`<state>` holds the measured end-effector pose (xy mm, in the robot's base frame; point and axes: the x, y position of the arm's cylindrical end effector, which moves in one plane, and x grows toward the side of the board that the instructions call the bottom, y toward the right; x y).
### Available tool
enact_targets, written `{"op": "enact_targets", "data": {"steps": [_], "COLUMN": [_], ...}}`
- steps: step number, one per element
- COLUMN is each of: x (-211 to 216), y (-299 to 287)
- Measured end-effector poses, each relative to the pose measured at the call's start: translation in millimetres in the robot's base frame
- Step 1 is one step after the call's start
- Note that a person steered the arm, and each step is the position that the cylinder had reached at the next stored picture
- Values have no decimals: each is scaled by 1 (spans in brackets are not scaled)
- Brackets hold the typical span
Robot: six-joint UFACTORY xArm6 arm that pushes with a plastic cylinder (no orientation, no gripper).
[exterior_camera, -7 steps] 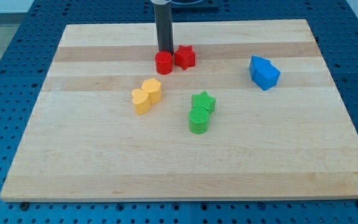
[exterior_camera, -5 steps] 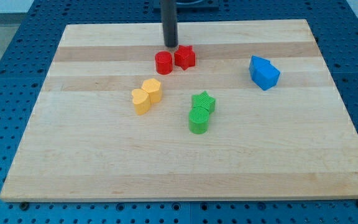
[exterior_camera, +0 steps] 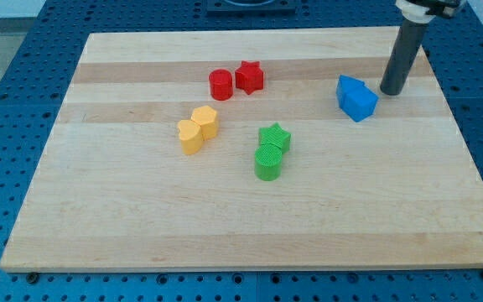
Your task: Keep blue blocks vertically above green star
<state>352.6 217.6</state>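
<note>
Two blue blocks (exterior_camera: 356, 97) sit pressed together at the view's right, looking like one chunky shape. The green star (exterior_camera: 274, 136) lies near the board's middle, touching a green cylinder (exterior_camera: 268, 162) just below it. My tip (exterior_camera: 390, 91) stands just to the right of the blue blocks, slightly above their centre, with a small gap between them. The blue blocks lie to the right of and above the green star.
A red cylinder (exterior_camera: 220, 84) and a red star (exterior_camera: 249, 77) sit side by side at the view's top centre. Two yellow blocks (exterior_camera: 198, 129) touch each other left of the green pair. The wooden board (exterior_camera: 99, 218) rests on a blue perforated table.
My tip has moved from beside the red blocks at the top centre across to the right, ending next to the blue blocks. No block has moved.
</note>
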Motion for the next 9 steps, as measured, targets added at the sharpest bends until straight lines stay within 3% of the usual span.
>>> {"op": "enact_targets", "data": {"steps": [1, 2, 6, 7, 8, 9], "x": [43, 47, 28, 28, 45, 71], "y": [4, 3, -174, -178, -129, -115]}}
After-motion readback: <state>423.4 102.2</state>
